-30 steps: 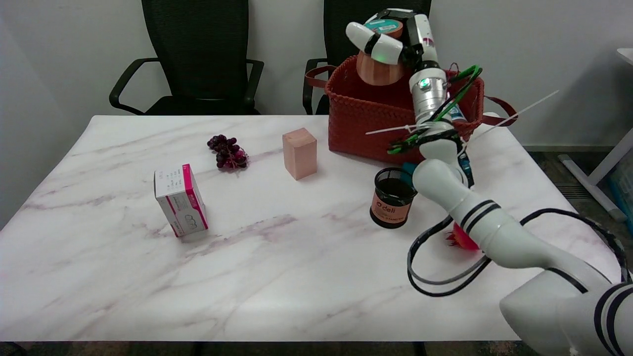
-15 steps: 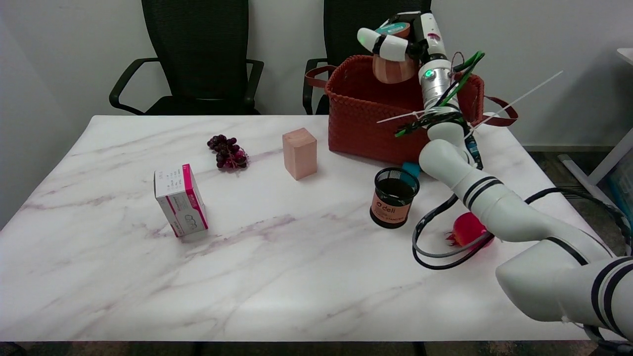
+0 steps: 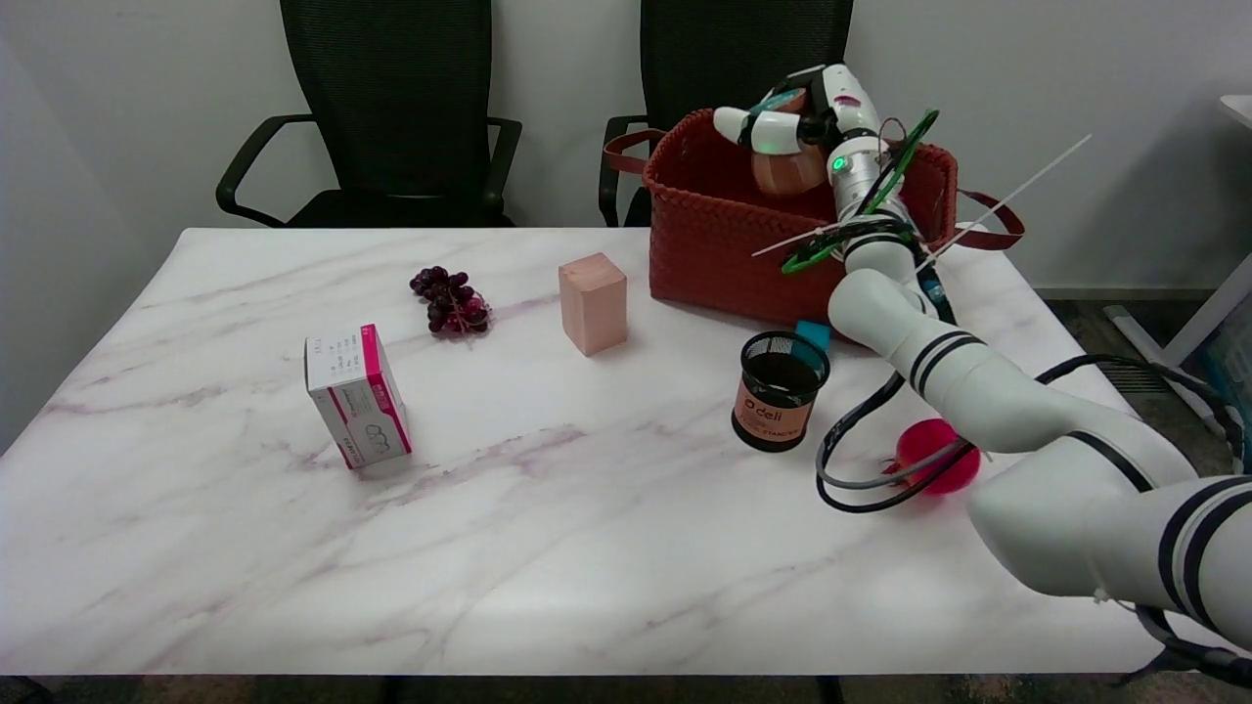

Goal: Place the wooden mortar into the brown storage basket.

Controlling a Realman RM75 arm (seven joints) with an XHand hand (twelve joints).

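The wooden mortar (image 3: 785, 169) is a rounded light-brown cup, and my right hand (image 3: 794, 119) grips it from the side with fingers wrapped around its body. Hand and mortar are inside the opening of the brown woven storage basket (image 3: 724, 244) at the table's far right, the mortar's lower half below the basket's rim line. I cannot tell whether the mortar touches the basket's floor. My right arm reaches up from the lower right across the basket's near wall.
A black mesh pen cup (image 3: 779, 389) stands just in front of the basket, a red ball-like thing (image 3: 937, 456) under my forearm. A wooden block (image 3: 593, 302), dark grapes (image 3: 451, 300) and a white-and-pink box (image 3: 356, 395) lie to the left. Two black chairs stand behind the table.
My right hand has come down with the mortar, from above the basket's rim into its opening. The forearm has shifted toward the basket, uncovering more of the red thing.
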